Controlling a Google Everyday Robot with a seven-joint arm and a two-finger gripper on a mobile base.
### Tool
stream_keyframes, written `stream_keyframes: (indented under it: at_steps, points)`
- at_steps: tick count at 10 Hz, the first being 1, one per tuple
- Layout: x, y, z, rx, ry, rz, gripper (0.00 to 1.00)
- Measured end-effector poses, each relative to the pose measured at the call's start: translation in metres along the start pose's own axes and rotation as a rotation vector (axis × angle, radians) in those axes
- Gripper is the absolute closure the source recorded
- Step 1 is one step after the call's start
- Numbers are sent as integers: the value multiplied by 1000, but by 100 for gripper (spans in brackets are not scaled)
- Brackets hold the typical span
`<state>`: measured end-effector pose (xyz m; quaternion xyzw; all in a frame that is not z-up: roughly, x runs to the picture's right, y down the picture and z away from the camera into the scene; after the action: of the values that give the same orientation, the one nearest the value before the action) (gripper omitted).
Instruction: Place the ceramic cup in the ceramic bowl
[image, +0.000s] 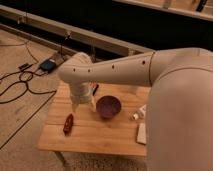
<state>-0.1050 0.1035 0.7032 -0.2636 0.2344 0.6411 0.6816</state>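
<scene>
At 9 o'clock of the ceramic bowl (108, 106): your gripper (83, 104), over the worktop (102, 136) | grip state: part open

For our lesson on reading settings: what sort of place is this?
Probably a robotics lab or test area: loose cables trail across the floor beside a small wooden table. The robot's hand hangs over that table, beside the ceramic bowl.

gripper (83, 105) between red object (68, 123) and ceramic bowl (108, 107); open tabletop (102, 137) in front
</scene>
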Motion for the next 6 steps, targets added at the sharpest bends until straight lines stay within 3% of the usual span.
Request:
stream_keyframes:
  at_steps: [2,6]
  points:
    - [-2,-1,1,1,2,1,35]
    - [-52,-45,18,45,-8,12,35]
